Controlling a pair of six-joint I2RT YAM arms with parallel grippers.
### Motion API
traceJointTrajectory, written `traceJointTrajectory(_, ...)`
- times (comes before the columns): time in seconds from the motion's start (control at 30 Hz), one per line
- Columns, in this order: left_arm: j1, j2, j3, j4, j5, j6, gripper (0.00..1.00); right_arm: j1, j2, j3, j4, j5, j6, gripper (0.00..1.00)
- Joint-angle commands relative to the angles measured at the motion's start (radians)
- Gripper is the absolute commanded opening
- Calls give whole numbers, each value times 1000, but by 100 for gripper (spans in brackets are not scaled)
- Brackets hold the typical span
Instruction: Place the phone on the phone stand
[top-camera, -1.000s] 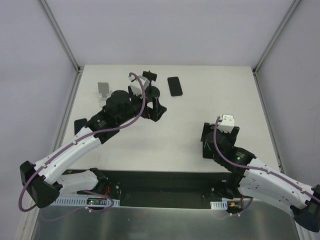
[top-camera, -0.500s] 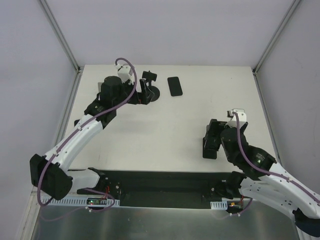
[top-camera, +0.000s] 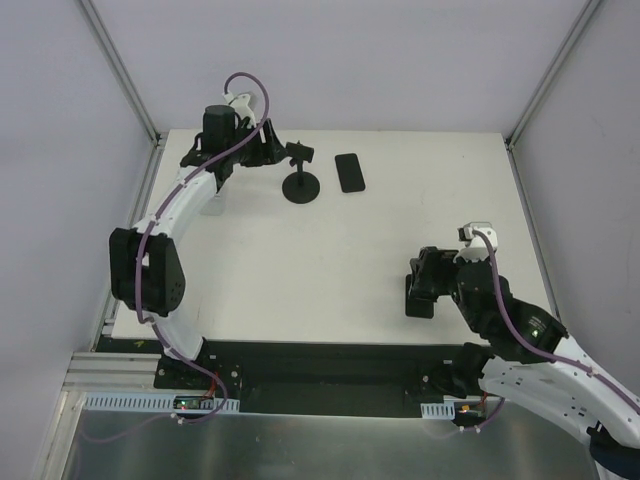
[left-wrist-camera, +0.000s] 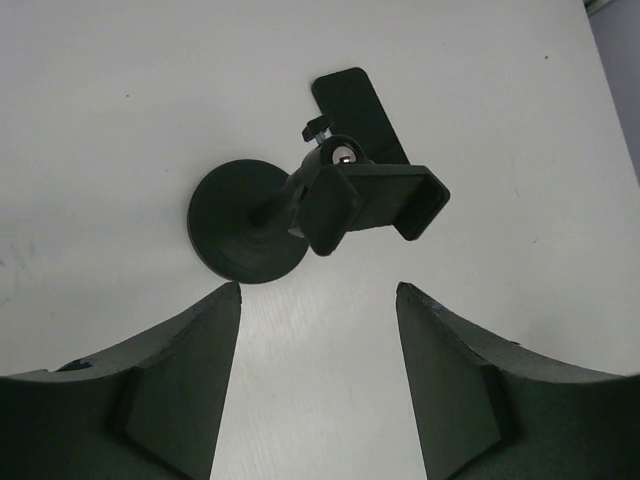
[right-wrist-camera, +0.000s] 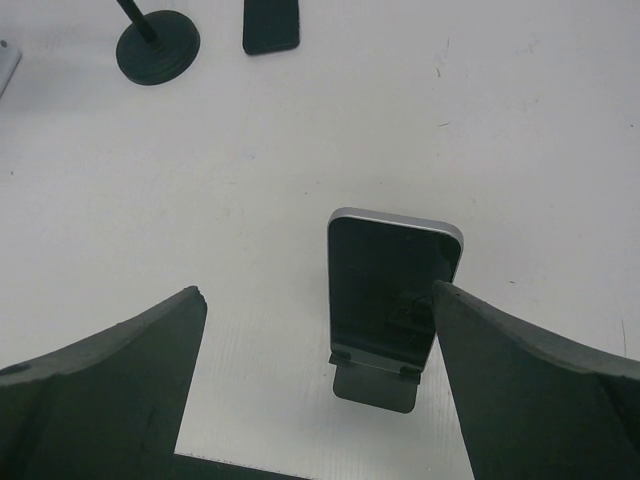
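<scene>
Phones: two, a flat black rectangular phone (top-camera: 349, 172) near the table's far edge and a black phone with a silver rim on the folding stand.
Disc-base stands: one, a black phone stand (top-camera: 300, 187) with round base, short pole and clamp top, near the far edge.
Folding stands: one, a dark wedge-shaped folding stand (right-wrist-camera: 392, 290) toward the near right corner.
Silver-white stands: one, a small silver-white stand (right-wrist-camera: 6, 65) toward the far left corner, mostly cut off.
Stands altogether: three.
Robot arms: two, the left arm (top-camera: 180, 205) and the right arm (top-camera: 545, 360).

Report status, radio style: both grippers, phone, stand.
Left gripper open, facing black disc-base pole phone stand. Right gripper open. Flat black rectangular phone lies on table beside stand, unmounted. Nothing between them.
</scene>
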Motion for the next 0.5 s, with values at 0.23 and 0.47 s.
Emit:
traceJointTrajectory(0.23,22,235,251,-5,186,221,54,4,-118,-10,-34,11,-57,96)
traceJointTrajectory(0.47,41,301,293,-8,305,185,10,5,-150,-7,-40,26,-66,97)
